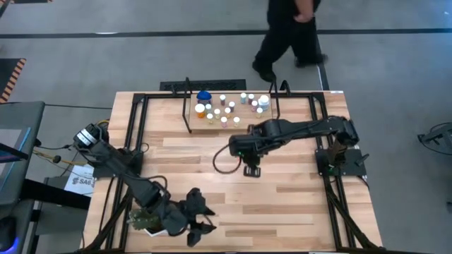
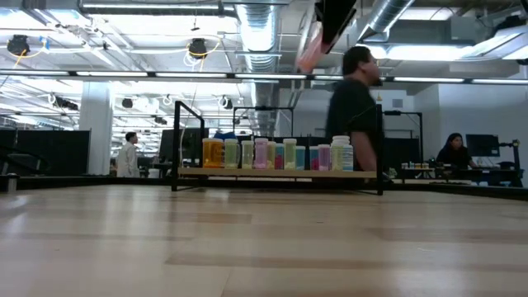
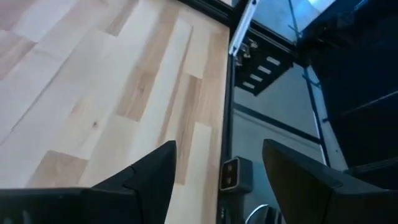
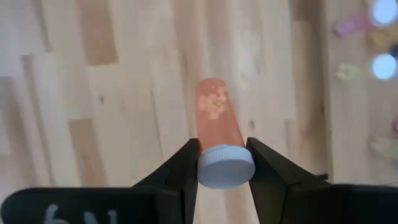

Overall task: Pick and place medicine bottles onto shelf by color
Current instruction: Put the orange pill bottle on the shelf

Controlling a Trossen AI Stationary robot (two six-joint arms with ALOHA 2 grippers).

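Observation:
My right gripper (image 4: 224,168) is shut on a salmon-orange medicine bottle (image 4: 214,115) with a white cap, above the middle of the table (image 1: 251,168). In the low view the bottle (image 2: 308,48) hangs high at the picture's top. The shelf (image 1: 212,128) stands at the far edge and bears several bottles (image 2: 276,154) with orange, pink, yellow and white bodies, one of them with a blue lid (image 1: 204,94). My left gripper (image 3: 217,180) is open and empty near the table's near edge (image 1: 201,220). My right gripper pinches the bottle's white cap (image 4: 225,167) between its two fingers, one on each side. The body reaches forward past the fingertips, in line with the fingers. The bottle is lifted clear of the table and slants down below the gripper (image 2: 308,48).
A green plant in a white pot (image 1: 144,219) stands at the near left corner, beside my left arm. A person (image 1: 289,35) walks past beyond the far edge, behind the shelf (image 2: 355,107). Bare wood lies between the shelf and my grippers.

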